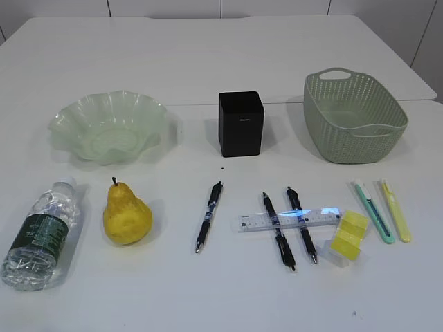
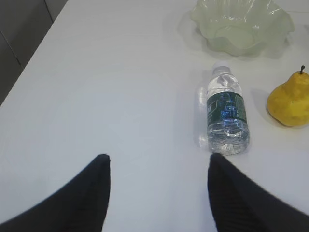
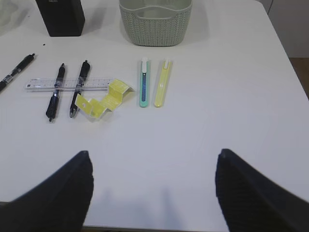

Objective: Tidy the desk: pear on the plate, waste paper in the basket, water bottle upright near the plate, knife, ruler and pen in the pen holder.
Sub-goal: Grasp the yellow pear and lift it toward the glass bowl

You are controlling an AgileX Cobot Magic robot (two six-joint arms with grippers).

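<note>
**Nothing Put Away Yet**

Most things lay in a row near the front edge of the desk (image 1: 221, 76), easy to reach. The water bottle (image 1: 41, 232) lay on its side near the front left corner, beside the pear (image 1: 127, 214). The plate (image 1: 111, 128), pen holder (image 1: 241, 123) and basket (image 1: 353, 114) waited empty farther back. The ruler (image 1: 291, 220) rested across two pens (image 1: 291, 228), touching the waste paper (image 1: 349, 235). Two knives (image 1: 384, 211) lay rightmost. The left gripper (image 2: 157, 193) and right gripper (image 3: 154, 188) hung open, holding nothing. The desk was plain white, with pale walls behind.
</note>
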